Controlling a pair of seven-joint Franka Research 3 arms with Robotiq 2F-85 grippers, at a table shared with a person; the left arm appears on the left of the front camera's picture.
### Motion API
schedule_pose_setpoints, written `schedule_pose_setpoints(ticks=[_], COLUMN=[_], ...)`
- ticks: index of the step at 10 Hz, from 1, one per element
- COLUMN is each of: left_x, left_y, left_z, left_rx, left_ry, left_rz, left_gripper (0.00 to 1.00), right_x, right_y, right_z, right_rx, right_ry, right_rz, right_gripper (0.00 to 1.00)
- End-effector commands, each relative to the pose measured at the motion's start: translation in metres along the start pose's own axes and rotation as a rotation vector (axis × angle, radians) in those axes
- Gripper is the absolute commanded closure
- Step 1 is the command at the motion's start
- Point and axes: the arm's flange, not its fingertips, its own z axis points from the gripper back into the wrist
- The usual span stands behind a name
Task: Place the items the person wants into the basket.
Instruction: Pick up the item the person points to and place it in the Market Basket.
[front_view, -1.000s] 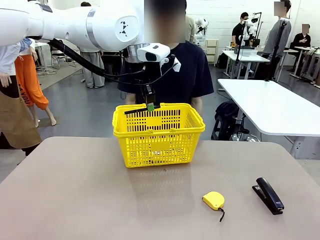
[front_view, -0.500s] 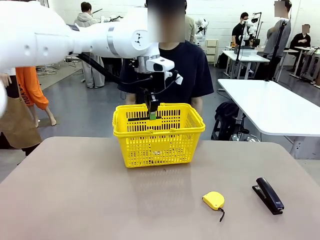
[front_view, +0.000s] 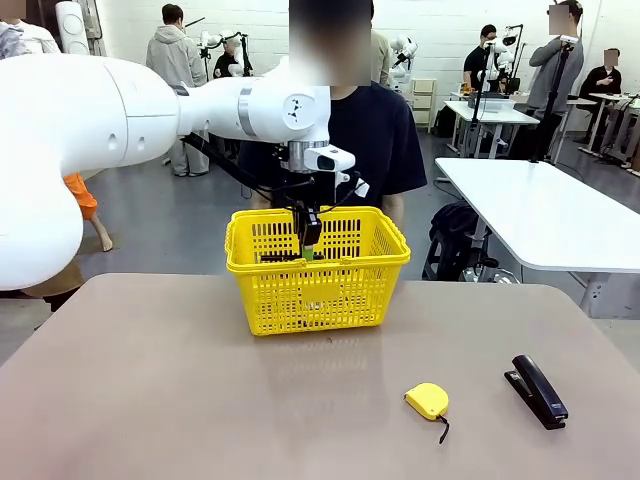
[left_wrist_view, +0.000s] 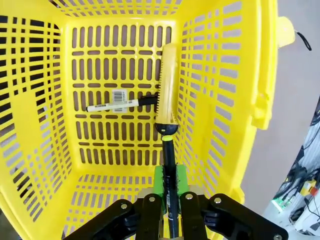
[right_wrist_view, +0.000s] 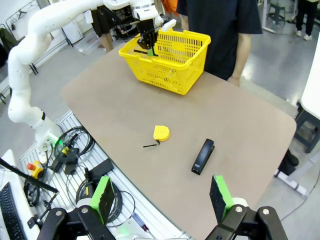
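Note:
My left gripper (front_view: 307, 247) hangs inside the yellow basket (front_view: 388, 262), shut on a thin black pen with a yellow tip (left_wrist_view: 168, 172). In the left wrist view the green pads (left_wrist_view: 181, 183) pinch the pen, which is held level above the basket floor (left_wrist_view: 95, 65). A yellow-and-black utility knife (left_wrist_view: 168, 85) and a white marker with a black cap (left_wrist_view: 117, 105) lie on that floor. The person (front_view: 375, 140) in a black T-shirt stands just behind the basket. My right gripper (right_wrist_view: 162, 197) is open, high above the table's near edge, with nothing between its fingers.
A yellow tape measure (front_view: 428, 401) and a black stapler (front_view: 538, 390) lie on the brown table (front_view: 150, 390) at the front right. The left arm (front_view: 120, 110) spans the upper left of the front view. White tables stand behind at right.
My left gripper has moved down into the basket with the pen, from above the rim to below it. The arm has swung further right across the front view.

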Motion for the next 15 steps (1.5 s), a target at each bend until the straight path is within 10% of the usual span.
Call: schedule_pose_setpoints(ticks=[1,5,8,15], left_x=[0.008,0.009,0.009,0.008], left_y=[0.006,0.014,0.012,0.011], left_z=[-0.004,-0.018,-0.018,-0.013], left_rx=[0.074,0.064,0.06,0.065], left_ry=[-0.024,-0.062,-0.061,-0.078], left_rz=[0.012,0.0,-0.013,-0.007], left_gripper=[0.89,0.89,0.06,0.0], right_x=[0.0,0.0,0.0,0.0], right_y=[0.0,0.0,0.0,0.0], right_z=[-0.001,-0.001,-0.001,-0.001], right_rx=[0.009,0.009,0.009,0.009], right_ry=[-0.003,-0.003,-0.003,-0.003], right_rz=[0.005,0.005,0.005,0.005], right_gripper=[0.0,0.0,0.0,0.0])
